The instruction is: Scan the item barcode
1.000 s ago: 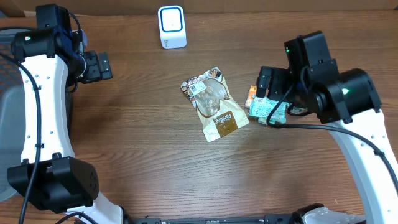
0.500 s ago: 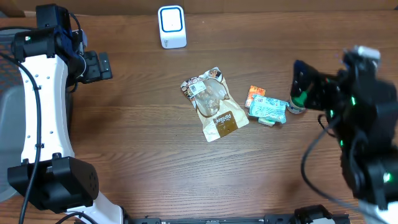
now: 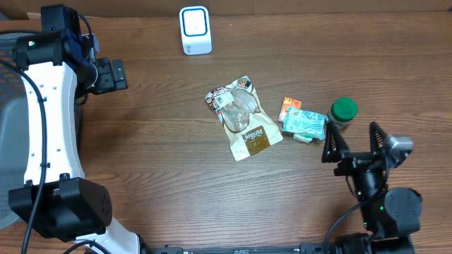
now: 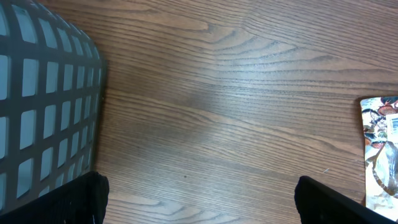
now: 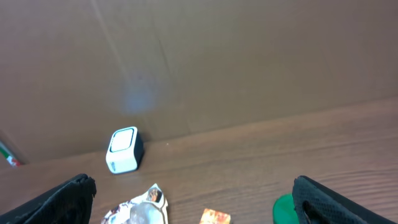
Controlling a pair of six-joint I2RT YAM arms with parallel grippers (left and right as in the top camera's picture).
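Overhead: right gripper (image 3: 352, 130) has pulled back, uncovering the green-lidded jar (image 3: 344, 111).

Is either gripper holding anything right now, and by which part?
Nothing is held: the left gripper and the right gripper both stand open and empty.

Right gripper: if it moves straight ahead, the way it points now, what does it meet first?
The right gripper would probably reach the brown cardboard wall first; the green lid sits low, close under its line, but depth is unclear.

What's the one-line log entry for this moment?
left gripper: open, empty | right gripper: open, empty | snack pouch: lying flat, ungripped | scanner: upright, far side
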